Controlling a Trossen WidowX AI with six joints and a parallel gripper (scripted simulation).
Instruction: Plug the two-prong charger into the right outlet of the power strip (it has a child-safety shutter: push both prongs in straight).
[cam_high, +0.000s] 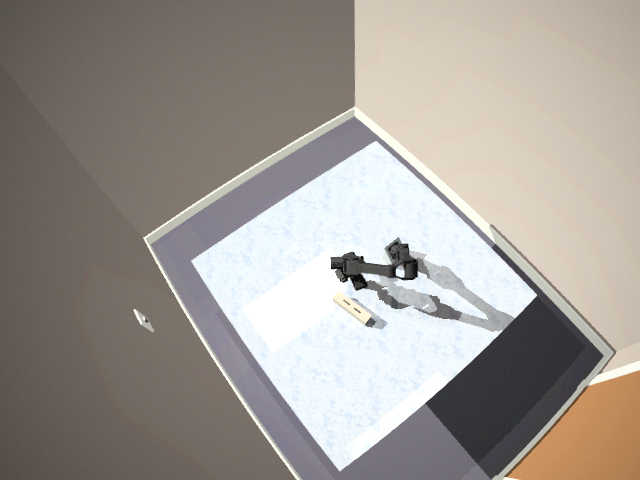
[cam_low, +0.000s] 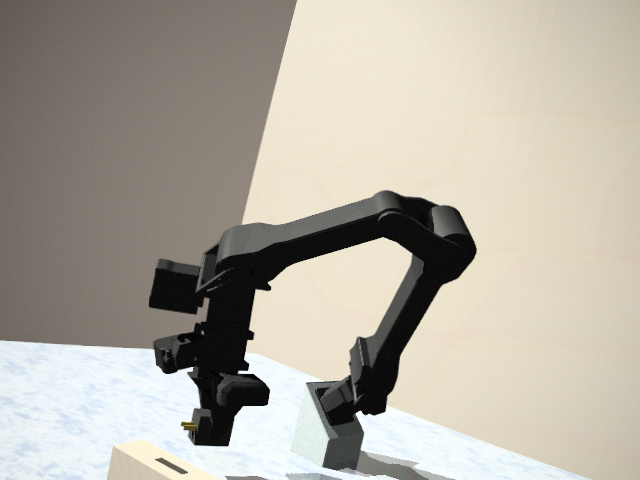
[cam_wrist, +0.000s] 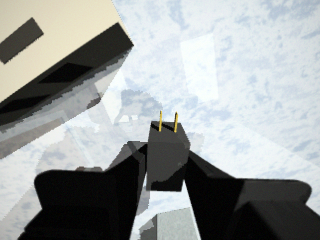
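Holding the dark charger (cam_low: 202, 424) (cam_wrist: 168, 152) clamped between its two fingers, the black hand (cam_high: 349, 279) (cam_low: 210, 429) (cam_wrist: 164, 148) points down over the worktop (cam_high: 310, 217) (cam_low: 51, 392) (cam_wrist: 250, 75). The charger looks raised off the surface; from above, the arm hides it.

From where I stand, the cream power strip (cam_high: 364, 316) (cam_low: 134, 459) (cam_wrist: 85, 20) is on the near side of the hand, close by but not touching. Seen from above, its long axis slants from far left to near right. Dark slots (cam_high: 357, 310) (cam_low: 171, 465) (cam_wrist: 20, 40) show in its upper face.

The charger's two gold prongs (cam_low: 188, 426) (cam_wrist: 175, 122) stick out sideways to the left, roughly level, well away from those slots. That is the relation that matters. If the slots on top are the outlets, the hand probably has to tip the charger until both prongs point down, turn it to match them, then travel toward the near side. Which outlet counts as the right one I cannot tell for sure. Arriving slanted could let one prong meet the shutter first and jam, or twist the charger in the grip.
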